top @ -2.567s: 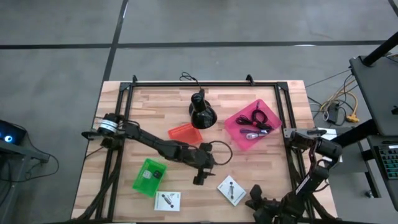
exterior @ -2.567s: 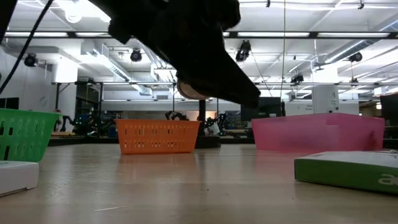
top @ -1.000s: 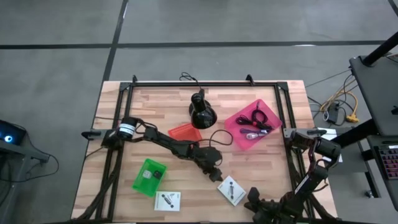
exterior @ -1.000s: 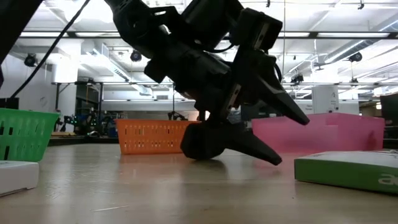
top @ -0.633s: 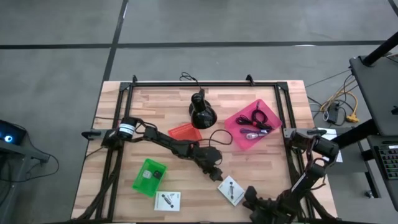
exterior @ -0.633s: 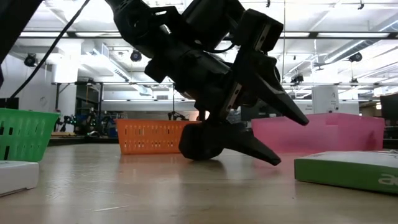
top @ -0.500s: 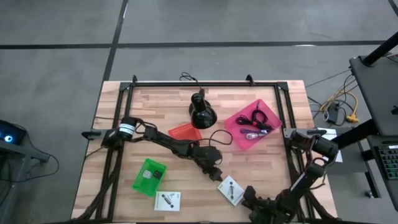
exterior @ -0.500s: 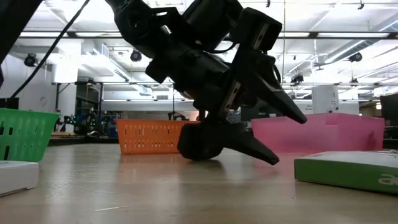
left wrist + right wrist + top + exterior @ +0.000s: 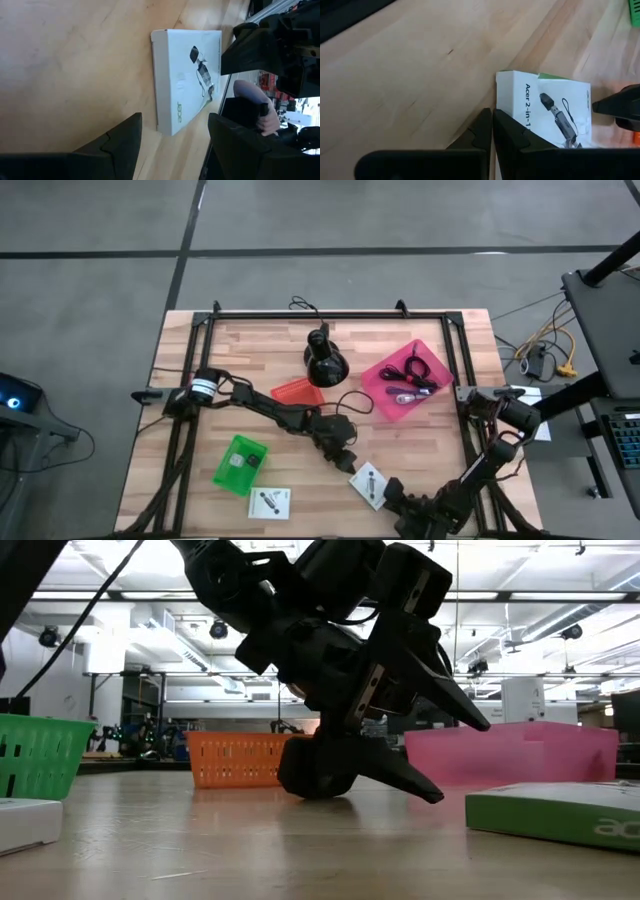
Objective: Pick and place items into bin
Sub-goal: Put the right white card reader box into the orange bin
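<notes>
On the tabletop, the pink bin at two o'clock holds black coiled cables and a purple cord. The orange bin sits near centre. The green bin at eight o'clock holds a dark cube. The left pincer, fingers apart, hovers beside a white Acer box at five o'clock. The right pincer is together.

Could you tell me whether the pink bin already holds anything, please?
Not empty: the high view shows black coiled cables and a purple cord lying inside the pink bin.
</notes>
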Robot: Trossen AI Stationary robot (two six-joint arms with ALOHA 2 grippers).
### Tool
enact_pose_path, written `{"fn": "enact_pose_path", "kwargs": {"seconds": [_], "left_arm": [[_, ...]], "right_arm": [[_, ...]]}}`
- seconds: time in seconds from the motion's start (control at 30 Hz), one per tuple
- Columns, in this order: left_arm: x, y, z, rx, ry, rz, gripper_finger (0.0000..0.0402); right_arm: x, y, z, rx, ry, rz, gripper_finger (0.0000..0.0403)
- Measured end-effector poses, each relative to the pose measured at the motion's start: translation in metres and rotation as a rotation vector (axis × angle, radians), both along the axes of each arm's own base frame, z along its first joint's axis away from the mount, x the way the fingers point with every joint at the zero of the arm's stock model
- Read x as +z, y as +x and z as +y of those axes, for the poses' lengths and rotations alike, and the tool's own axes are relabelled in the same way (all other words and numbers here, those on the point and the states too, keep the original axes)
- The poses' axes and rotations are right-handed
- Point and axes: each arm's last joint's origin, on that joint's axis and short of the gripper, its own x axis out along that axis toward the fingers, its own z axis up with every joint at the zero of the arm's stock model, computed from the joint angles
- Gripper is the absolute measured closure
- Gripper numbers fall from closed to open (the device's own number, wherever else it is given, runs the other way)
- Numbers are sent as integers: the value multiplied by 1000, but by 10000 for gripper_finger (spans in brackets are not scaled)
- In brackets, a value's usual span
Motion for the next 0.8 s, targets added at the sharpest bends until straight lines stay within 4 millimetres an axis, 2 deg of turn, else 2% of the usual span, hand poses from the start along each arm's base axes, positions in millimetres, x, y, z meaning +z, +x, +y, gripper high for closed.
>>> {"fn": "enact_pose_path", "kwargs": {"seconds": [0.23, 0.6, 0.8], "left_arm": [[0, 0, 1, 7, 1, 0, 189], [-1, 0, -2, -3, 24, -11, 189], [-23, 4, -4, -6, 26, 46, 189]], "right_arm": [[0, 2, -1, 6, -9, 1, 394], [0, 18, -13, 10, -51, 7, 394], [1, 23, -15, 34, -98, -23, 394]]}}
